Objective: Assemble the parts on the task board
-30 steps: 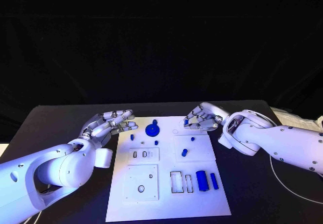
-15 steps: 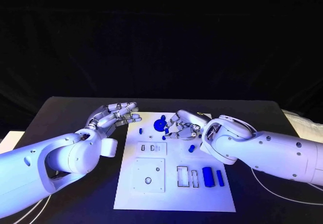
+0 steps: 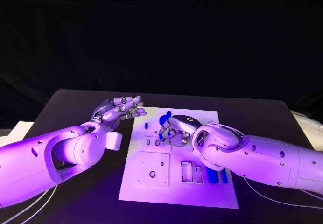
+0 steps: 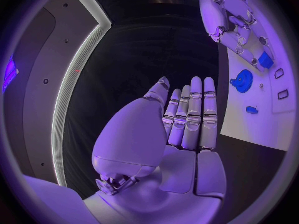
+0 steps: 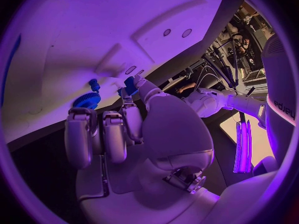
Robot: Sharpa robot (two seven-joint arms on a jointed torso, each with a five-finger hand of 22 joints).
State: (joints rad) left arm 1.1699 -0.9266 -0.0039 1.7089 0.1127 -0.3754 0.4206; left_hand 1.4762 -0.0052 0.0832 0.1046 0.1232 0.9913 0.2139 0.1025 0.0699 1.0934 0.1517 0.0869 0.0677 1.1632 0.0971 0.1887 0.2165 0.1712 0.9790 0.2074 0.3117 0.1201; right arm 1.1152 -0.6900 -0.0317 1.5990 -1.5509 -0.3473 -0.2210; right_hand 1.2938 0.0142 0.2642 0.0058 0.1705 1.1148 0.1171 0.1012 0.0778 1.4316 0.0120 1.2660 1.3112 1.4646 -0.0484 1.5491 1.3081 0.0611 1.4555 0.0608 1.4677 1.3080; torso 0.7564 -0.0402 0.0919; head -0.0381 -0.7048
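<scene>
The white task board (image 3: 176,193) lies in the middle of the black table. My right hand (image 3: 177,129) hovers over its far half, close to the blue gear (image 3: 165,119), and pinches a small blue part (image 5: 129,84) at its fingertips. The same part (image 4: 266,59) shows under the right hand (image 4: 231,20) in the left wrist view, above the gear (image 4: 241,79). My left hand (image 3: 122,110) is held flat with fingers straight and holds nothing, just off the board's far left corner. A small blue peg (image 3: 146,126) stands near the board's left edge.
Two blue blocks (image 3: 215,178) lie beside empty slots (image 3: 187,171) on the board's near right, partly covered by my right forearm. A square plate with a hole (image 3: 154,169) sits on the near left. White cables trail at the table's near corners.
The camera has shifted. My right hand has moved from the board's far right corner leftward to beside the gear, still pinching the blue part. The left hand stays by the far left corner.
</scene>
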